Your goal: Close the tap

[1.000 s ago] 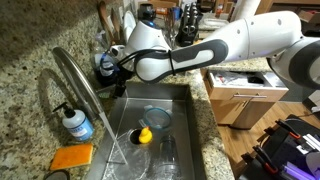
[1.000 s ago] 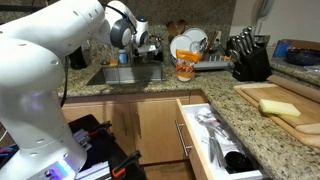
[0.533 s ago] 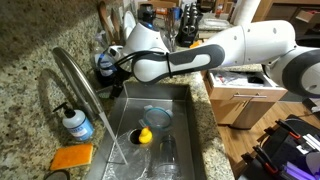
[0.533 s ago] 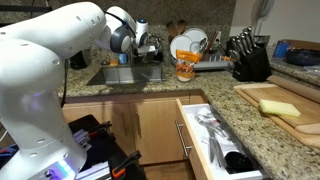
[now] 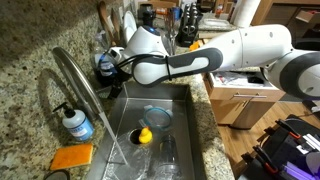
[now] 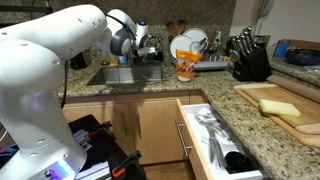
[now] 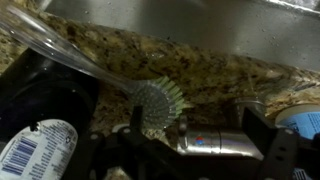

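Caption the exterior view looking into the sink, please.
Water runs from the tap into the steel sink as the white robot arm reaches past its far end.

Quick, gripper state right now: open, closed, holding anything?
Gripper: open, holding nothing.

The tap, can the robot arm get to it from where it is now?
Probably yes: the gripper hovers by a corner of the sink, near the tap, and open space lies between them.
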`<state>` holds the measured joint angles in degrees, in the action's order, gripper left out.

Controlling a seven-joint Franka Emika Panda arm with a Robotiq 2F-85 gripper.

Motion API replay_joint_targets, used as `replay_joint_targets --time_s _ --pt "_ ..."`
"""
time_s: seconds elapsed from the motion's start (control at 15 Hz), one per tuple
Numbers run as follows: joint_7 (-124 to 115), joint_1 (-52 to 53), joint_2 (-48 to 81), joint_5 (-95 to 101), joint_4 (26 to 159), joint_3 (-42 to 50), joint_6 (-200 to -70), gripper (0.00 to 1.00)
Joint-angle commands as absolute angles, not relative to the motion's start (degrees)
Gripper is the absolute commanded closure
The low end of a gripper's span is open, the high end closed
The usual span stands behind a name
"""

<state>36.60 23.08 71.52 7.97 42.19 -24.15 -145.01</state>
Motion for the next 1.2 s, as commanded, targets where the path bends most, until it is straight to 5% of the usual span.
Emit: replay_joint_targets --time_s 0.0,0.07,0.73,1.13 --pt "36.90 23.29 71.74 8.02 41.89 -24.34 -145.33 0.12" --pt "37.09 23.62 71.84 8.25 41.57 -24.26 -145.35 0.27" --pt "36.07 24.19 71.32 8.64 41.12 -23.58 -143.57 0.98" --pt "34.14 24.91 70.57 6.51 41.17 -27.15 -134.09 0.98"
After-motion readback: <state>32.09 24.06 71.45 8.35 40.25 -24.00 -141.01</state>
